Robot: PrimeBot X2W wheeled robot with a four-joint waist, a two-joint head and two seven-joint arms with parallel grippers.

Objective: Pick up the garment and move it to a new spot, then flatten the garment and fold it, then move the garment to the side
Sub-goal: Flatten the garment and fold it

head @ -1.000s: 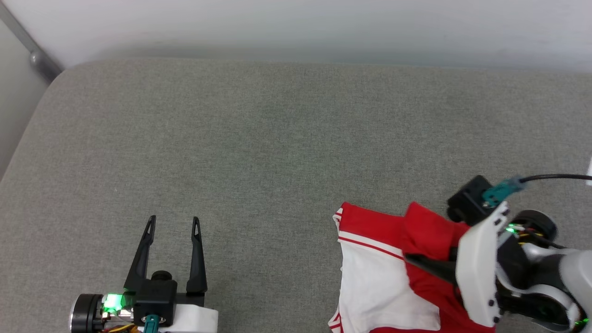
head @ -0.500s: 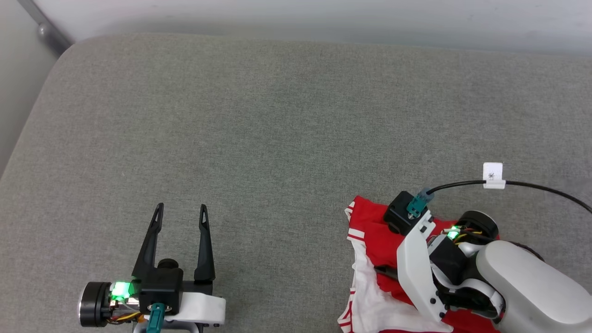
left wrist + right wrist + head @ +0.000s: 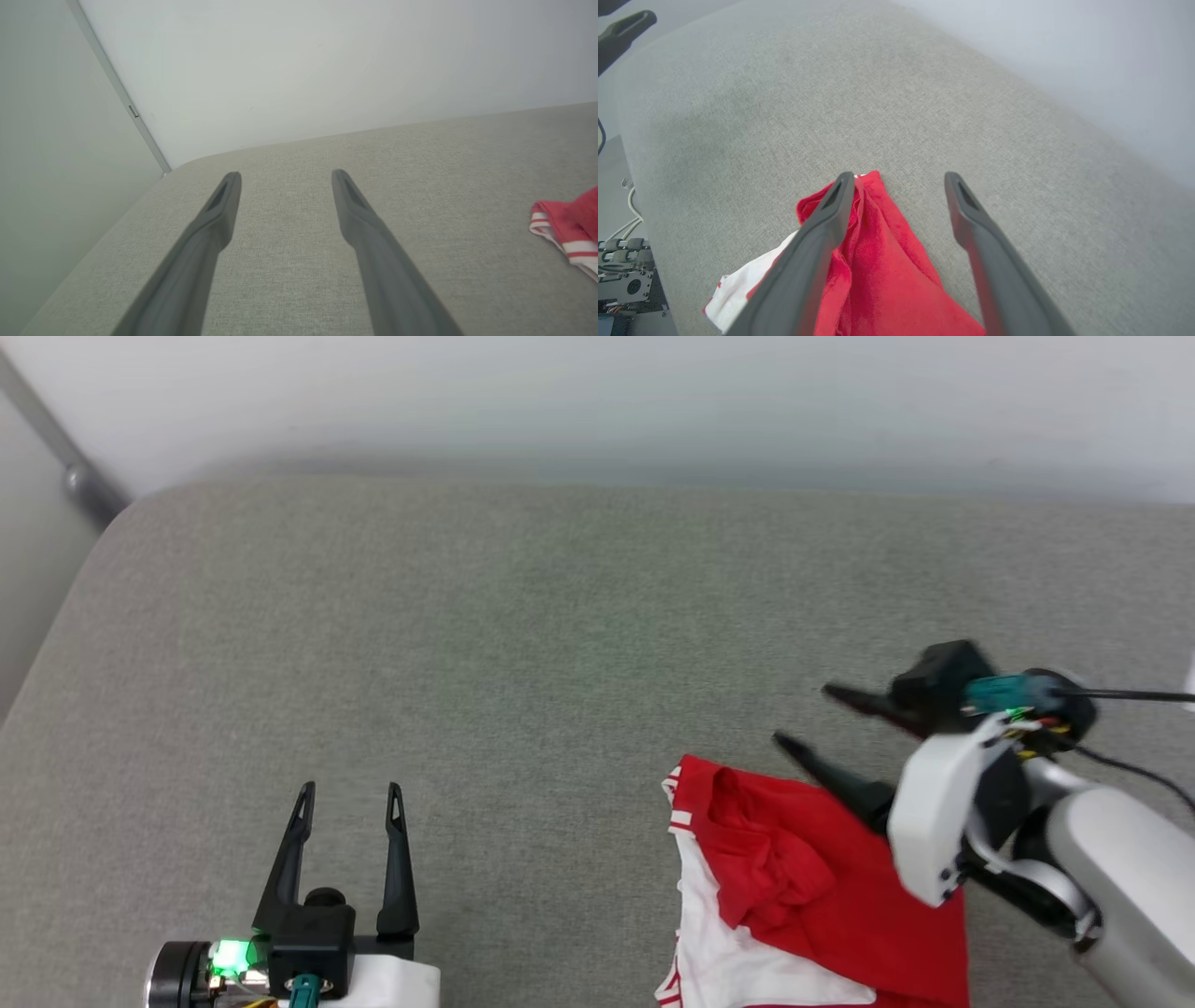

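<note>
Now the garment (image 3: 794, 887) has been let go. A moment ago it was pinched by the right gripper (image 3: 803, 714). Its jaws are now opened wide and nothing is held in them. The gripper has been lifted a little, just above the red cloth. The garment is left mostly flat and folded, with a bunched red part on top, on the grey cushion (image 3: 523, 644), at the near right. The left gripper (image 3: 350, 791) is kept well apart, jaws wide and empty. So the folding seems well along, and tidying is likely needed next.
</note>
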